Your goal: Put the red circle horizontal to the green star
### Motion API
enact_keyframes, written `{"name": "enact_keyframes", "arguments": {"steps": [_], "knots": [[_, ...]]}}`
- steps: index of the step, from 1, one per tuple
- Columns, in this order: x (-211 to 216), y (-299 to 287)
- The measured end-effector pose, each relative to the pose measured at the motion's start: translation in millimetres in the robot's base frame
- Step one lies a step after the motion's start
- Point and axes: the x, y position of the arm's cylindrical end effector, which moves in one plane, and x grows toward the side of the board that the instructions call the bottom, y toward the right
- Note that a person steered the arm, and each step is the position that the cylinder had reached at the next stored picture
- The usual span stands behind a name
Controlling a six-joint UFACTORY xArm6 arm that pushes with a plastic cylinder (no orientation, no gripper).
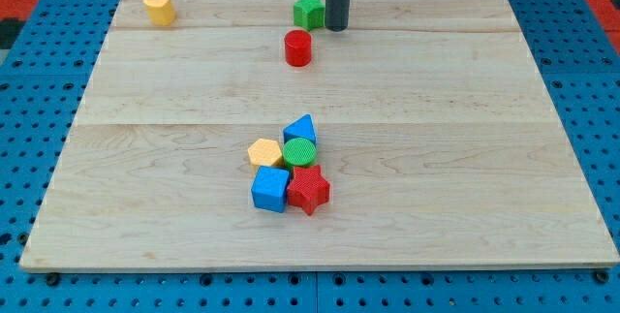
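The worktop [484,158] carries eight blocks: two red, two green, two yellow-orange... and two blue, so eight. My tip [336,28] stands just right of the green star [308,10]; the red circle [298,48] is a short cylinder, below both

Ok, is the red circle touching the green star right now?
No, the red circle sits apart from the green star, just below it in the view, with bare wood between them.

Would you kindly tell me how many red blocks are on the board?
2. The red circle sits near the view's top, just below the green star; the red star is in the cluster at the lower centre. None seems hidden.
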Motion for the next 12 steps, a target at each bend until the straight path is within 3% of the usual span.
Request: {"name": "enact_keyframes", "arguments": {"steps": [2, 3, 4, 5, 7, 8, 9, 10, 11, 12], "knots": [[39, 3], [89, -11], [90, -103], [55, -128], [44, 44], [35, 68], [48, 31], [20, 25], [7, 72], [7, 36]]}}
